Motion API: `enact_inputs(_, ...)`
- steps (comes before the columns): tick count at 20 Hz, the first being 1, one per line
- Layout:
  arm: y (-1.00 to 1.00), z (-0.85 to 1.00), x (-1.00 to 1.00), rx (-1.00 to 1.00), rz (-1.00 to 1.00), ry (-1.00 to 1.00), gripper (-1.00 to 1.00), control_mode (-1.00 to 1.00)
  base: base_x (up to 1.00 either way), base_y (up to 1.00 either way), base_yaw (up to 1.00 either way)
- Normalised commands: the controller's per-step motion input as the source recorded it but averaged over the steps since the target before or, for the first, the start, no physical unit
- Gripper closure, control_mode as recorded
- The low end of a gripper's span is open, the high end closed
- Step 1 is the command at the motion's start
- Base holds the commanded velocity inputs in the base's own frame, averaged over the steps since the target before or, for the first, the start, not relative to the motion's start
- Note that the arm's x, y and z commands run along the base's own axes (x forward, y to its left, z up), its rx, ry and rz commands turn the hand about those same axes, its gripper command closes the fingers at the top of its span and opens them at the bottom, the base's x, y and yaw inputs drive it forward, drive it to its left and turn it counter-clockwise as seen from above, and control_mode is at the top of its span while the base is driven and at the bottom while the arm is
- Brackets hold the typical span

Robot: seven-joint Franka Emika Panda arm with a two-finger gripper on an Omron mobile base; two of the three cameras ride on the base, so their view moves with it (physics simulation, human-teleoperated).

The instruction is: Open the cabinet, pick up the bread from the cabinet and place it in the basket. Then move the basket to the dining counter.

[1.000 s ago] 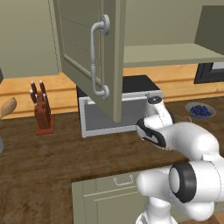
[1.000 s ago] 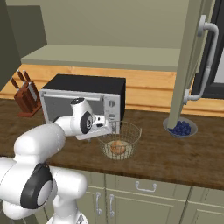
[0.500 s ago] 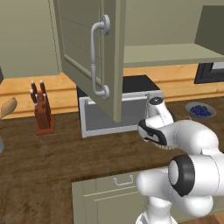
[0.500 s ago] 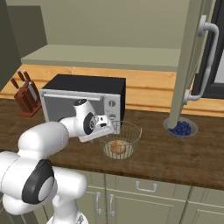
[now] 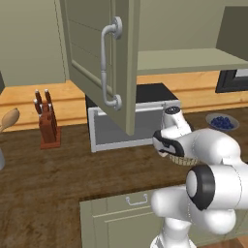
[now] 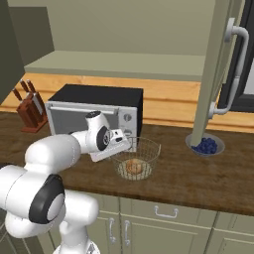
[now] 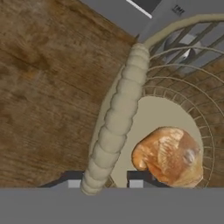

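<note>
Tan-brown bread [image 7: 168,156] lies on the pale woven bottom of the wire basket [image 6: 144,150], just beyond and to one side of the claw [image 7: 105,183]. The claw sits at the basket's near rim. In the hand view its two dark fingertips [image 7: 73,178] stand apart on either side of the thick ribbed rim roll, one outside the basket and one inside; whether they press on the rim cannot be told. The basket rests on the dark wood worktop [image 6: 188,181], directly in front of the microwave [image 6: 94,113]. Above the claw, the cabinet [image 5: 99,58] door hangs open. A bowl of blue berries [image 6: 206,145] sits beyond the basket, and a knife block [image 5: 47,125] stands well apart on the microwave's other side.
</note>
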Motion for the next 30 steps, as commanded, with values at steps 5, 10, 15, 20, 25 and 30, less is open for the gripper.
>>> enact_inputs(5,0.0,-0.21,-0.34,-0.01,0.1,0.02,1.0,-1.0,0.0,0.0,0.0)
enact_inputs(10,0.09,0.45,-0.67,-0.16,0.1,-0.08,1.0,-1.0,0.0,0.0,0.0)
enact_inputs(15,0.18,0.91,-0.53,-0.2,0.11,-0.01,1.0,-1.0,0.0,0.0,0.0)
enact_inputs(20,0.18,1.0,-0.68,-0.16,0.07,0.0,1.0,-1.0,0.0,0.0,0.0)
enact_inputs(25,0.1,0.92,-0.72,0.0,0.0,0.0,1.0,-1.0,0.0,0.0,0.0)
enact_inputs(30,0.21,0.81,-0.53,0.14,0.0,0.0,1.0,-1.0,0.0,0.0,0.0)
